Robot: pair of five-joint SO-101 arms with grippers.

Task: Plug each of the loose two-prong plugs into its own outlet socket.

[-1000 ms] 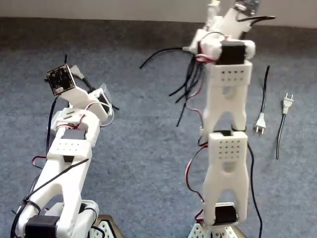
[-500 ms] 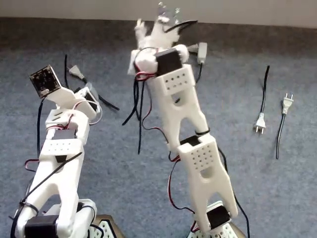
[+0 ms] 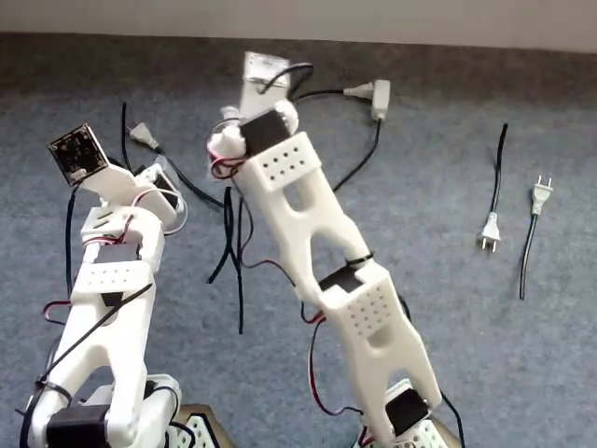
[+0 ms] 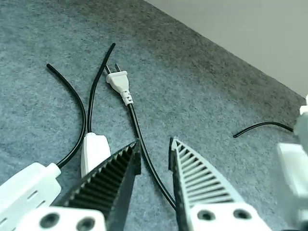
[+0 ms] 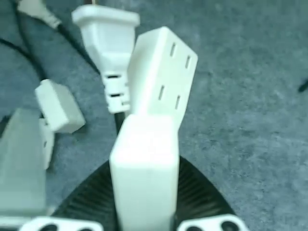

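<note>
My right gripper (image 5: pixel 144 192) is shut on a white outlet block (image 5: pixel 161 72) whose slots face away from it; a white two-prong plug (image 5: pixel 107 33) lies just beside the block. In the high view this gripper (image 3: pixel 264 75) is at the back middle of the carpet. My left gripper (image 4: pixel 154 144) is open just above a black cord that leads to a white plug (image 4: pixel 118 80). A white socket (image 4: pixel 94 150) lies next to its finger. Two loose plugs (image 3: pixel 490 231) (image 3: pixel 540 192) lie far right. Another outlet socket (image 3: pixel 379 95) lies at the back.
Black cords trail over the grey carpet (image 3: pixel 438 308) between the arms. A plug (image 3: pixel 141 135) on a cord lies behind the left arm (image 3: pixel 112 280). A pale wall (image 3: pixel 420 19) borders the far edge. The right arm (image 3: pixel 317 243) slants across the middle.
The right arm has swung from the back right to the back middle-left, carrying the outlet block. The left arm shifted slightly to the left.
</note>
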